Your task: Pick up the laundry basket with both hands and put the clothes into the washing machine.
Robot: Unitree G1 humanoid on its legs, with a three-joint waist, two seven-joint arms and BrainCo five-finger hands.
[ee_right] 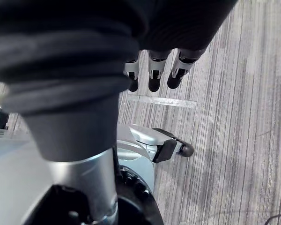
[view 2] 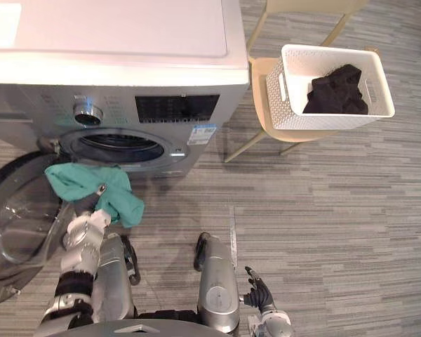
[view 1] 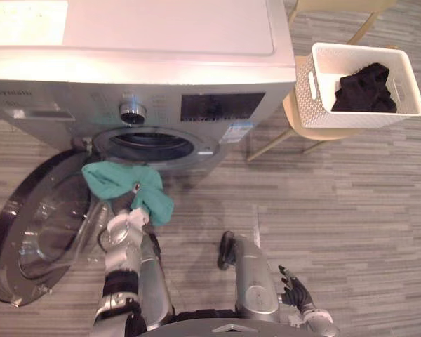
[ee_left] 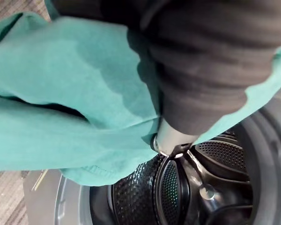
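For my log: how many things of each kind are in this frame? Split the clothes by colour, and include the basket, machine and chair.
Washing machine: 1, door open
Chair: 1
White basket: 1, on the chair
Black clothing heap: 1, in the basket; separate pieces cannot be told apart
Teal garment: 1, at the drum opening
Total: 5

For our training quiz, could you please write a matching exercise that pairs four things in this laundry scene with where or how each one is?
Column one:
1. teal garment
2. black clothes
3. white laundry basket
4. washing machine door

Column two:
A. standing on the beige chair
B. swung open
C. draped over the left hand
D. lying inside the basket

Pairs: 1-C, 2-D, 3-A, 4-B
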